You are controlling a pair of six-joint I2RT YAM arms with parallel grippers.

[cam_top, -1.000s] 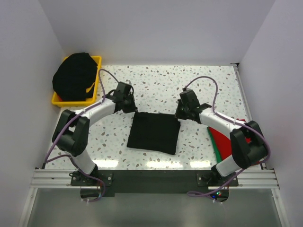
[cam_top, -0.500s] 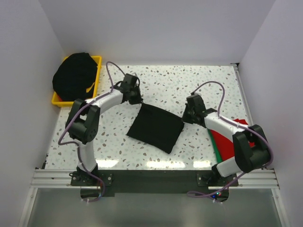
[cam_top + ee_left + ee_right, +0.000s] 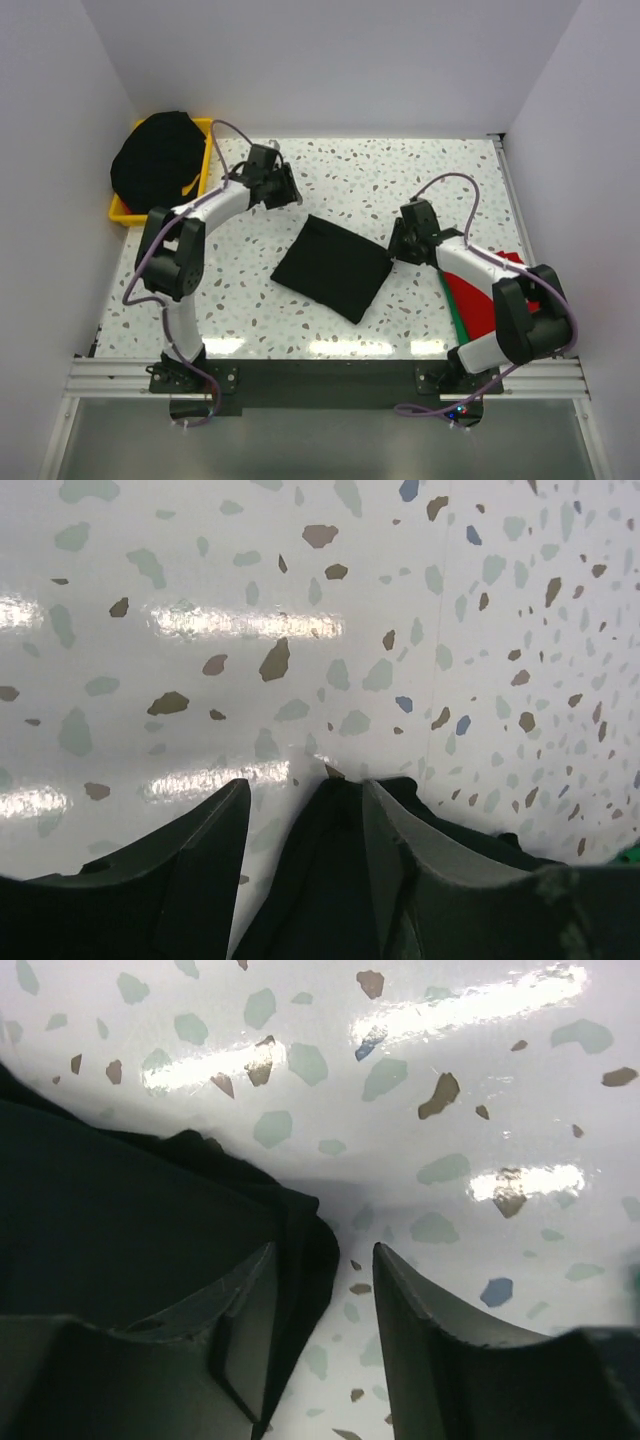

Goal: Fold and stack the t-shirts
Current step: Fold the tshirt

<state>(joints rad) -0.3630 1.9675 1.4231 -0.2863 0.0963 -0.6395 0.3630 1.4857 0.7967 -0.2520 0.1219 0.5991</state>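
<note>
- The folded black shirt sits in the middle of the table, turned cornerwise. Its slightly longer side runs from far-left down to near-right.
- The right pincer is right at that shirt's right-hand corner, jaws apart. Its wrist camera shows the cloth's corner lying between the fingers, against one of them, with bare table before the other. Nothing is pinched.
- The left pincer is half open and holds nothing. It hangs just beyond the shirt's far corner, so the shirt lies to its near-right. In its wrist view, dark cloth shows low between the jaws.
- The right arm is the nearer one. By my reading, a small closing move would give it the corner, while the left has to reach back in.
- The red shirt lies by the table's right edge, near the black one. If that is the stack (a guess), the black shirt travels rightward along its longer side.
- A heap of black shirts fills the yellow bin at far-left. How many there are, I cannot tell.
- The right arm covers much of the red shirt, so I cannot tell whether it is folded.
- A green strip runs along the red shirt's near-left edge, and I cannot make out what it is.
- Black on black hides the fold lines.
</note>
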